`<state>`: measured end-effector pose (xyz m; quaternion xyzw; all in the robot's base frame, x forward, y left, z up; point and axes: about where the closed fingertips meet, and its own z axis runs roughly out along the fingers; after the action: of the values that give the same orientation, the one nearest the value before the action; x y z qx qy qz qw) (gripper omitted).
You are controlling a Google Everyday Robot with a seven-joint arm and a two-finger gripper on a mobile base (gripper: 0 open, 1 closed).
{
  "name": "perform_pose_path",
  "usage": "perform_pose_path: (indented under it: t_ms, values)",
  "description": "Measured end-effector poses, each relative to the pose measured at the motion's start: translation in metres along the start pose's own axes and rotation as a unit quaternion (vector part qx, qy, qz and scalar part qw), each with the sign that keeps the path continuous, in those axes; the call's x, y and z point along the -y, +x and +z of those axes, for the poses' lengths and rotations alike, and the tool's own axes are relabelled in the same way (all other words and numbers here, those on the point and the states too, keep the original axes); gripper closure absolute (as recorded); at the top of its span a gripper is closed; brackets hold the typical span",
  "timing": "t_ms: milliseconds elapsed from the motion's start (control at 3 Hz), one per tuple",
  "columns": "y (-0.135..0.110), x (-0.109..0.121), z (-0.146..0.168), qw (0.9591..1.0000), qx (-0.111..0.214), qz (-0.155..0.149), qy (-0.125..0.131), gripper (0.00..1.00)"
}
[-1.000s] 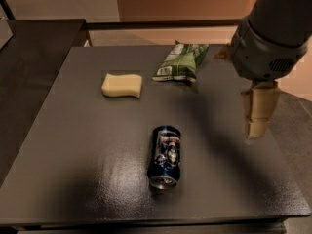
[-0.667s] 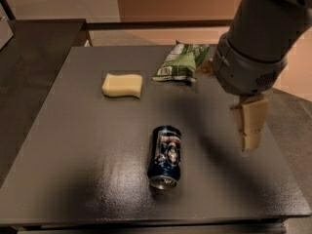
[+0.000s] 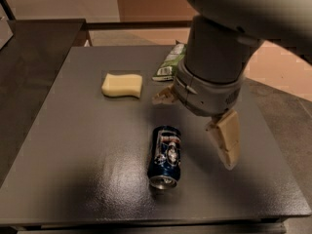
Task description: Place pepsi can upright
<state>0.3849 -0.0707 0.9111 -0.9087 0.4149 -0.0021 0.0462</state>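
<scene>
The pepsi can [image 3: 165,156] is dark blue with silver ends. It lies on its side near the front middle of the grey table [image 3: 73,155], with its open end toward the front edge. My gripper [image 3: 194,130] hangs above the table just right of and behind the can, without touching it. Its fingers are spread apart and empty. One beige finger [image 3: 225,139] points down to the right of the can. The other finger [image 3: 163,95] shows behind the can. The large arm body hides the table's back right part.
A yellow sponge [image 3: 122,85] lies at the back left of the table. A green chip bag [image 3: 169,65] lies to its right, partly hidden by the arm. A dark counter [image 3: 29,57] adjoins the table's left side. The floor lies to the right.
The arm and gripper have moved left and forward, from the table's right side to close beside the can. The can, sponge and bag have not moved.
</scene>
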Motion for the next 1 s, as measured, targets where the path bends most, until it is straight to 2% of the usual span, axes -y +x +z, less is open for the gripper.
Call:
perform_pose_path:
  t_ms: [333,667,1000]
  values:
    - [-0.026,0.013,0.007,0.9963,0.030,-0.079,-0.013,0.00]
    - [-0.045,0.019,0.017,0.9859,0.062,-0.154,-0.025,0.00]
    - [-0.056,0.018,0.028,0.9718,0.074,-0.222,-0.029,0.00]
